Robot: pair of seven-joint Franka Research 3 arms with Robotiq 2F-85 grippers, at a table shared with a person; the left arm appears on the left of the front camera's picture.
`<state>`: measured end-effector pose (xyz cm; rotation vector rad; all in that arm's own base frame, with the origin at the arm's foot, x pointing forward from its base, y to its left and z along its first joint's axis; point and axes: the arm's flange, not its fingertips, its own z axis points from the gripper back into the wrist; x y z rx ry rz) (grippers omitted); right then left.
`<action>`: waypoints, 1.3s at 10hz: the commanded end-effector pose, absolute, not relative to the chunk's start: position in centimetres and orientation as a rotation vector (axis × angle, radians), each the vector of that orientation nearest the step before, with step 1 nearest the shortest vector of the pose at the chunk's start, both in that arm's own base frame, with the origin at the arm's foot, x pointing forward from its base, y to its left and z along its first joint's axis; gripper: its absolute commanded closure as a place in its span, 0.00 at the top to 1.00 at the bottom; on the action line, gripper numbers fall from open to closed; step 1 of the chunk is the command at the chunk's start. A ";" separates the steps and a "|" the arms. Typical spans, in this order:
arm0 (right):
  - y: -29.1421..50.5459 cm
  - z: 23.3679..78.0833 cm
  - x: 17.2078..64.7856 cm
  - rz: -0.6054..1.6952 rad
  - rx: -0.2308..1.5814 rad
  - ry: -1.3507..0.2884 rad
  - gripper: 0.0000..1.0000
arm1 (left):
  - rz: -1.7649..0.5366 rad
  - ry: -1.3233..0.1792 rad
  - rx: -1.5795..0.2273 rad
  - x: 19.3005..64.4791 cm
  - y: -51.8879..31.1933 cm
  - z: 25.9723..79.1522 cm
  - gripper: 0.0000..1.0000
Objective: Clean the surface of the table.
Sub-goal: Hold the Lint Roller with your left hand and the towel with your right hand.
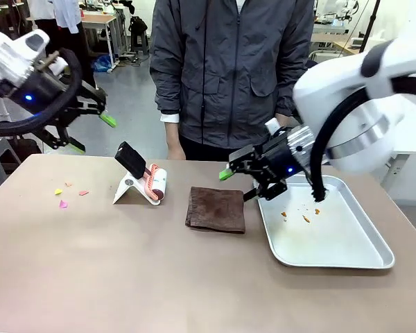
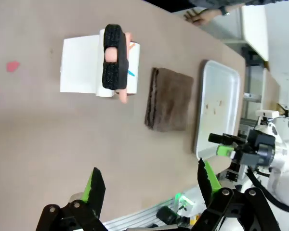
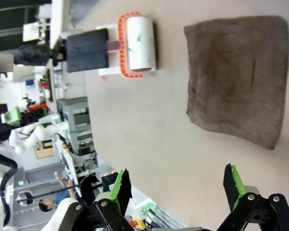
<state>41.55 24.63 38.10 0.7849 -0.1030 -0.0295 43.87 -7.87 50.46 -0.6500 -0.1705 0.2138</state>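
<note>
The brownish-taupe table (image 1: 159, 277) carries a few pink and yellow paper scraps (image 1: 62, 198) near its left end. A folded brown cloth (image 1: 216, 208) lies at the middle, and in the right wrist view the cloth (image 3: 238, 77) lies just ahead of the fingers. A lint roller (image 1: 152, 182) with a black handle leans on a white stand (image 1: 128, 187). High over the table's left end, my left gripper (image 1: 91, 132) is open and holds nothing. My right gripper (image 1: 241, 184) hangs open between the cloth and the tray, also holding nothing.
A shiny metal tray (image 1: 364, 250) with orange crumbs (image 1: 306, 218) sits at the right. A person in a grey jacket stands at the far edge, one hand (image 1: 173, 149) near the table. In the left wrist view the roller (image 2: 115, 62), cloth (image 2: 169, 98) and tray (image 2: 219, 125) lie in a row.
</note>
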 end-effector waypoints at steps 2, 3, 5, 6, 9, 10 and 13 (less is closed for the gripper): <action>26.5 36.8 42.8 -0.048 0.742 -0.101 1.00 | 0.282 -0.088 -0.604 47.5 -8.7 47.8 1.00; 26.7 36.2 43.0 -0.046 0.724 -0.106 1.00 | 0.268 -0.071 -0.619 48.1 -8.7 46.9 1.00; 26.4 35.8 43.4 -0.059 0.685 -0.146 1.00 | 0.288 -0.095 -0.603 49.2 -8.6 45.9 1.00; 26.3 35.7 43.4 -0.054 0.681 -0.149 1.00 | 0.304 -0.132 -0.609 49.7 -8.6 45.5 1.00; 25.8 35.5 42.8 -0.033 0.724 -0.119 1.00 | 0.279 -0.077 -0.619 48.8 -8.5 45.1 1.00; 25.8 35.5 42.8 -0.033 0.724 -0.119 1.00 | 0.279 -0.077 -0.619 48.8 -8.5 45.1 1.00; 26.8 35.3 43.6 -0.088 0.520 -0.092 1.00 | 0.323 -0.197 -0.525 51.1 -8.2 44.2 1.00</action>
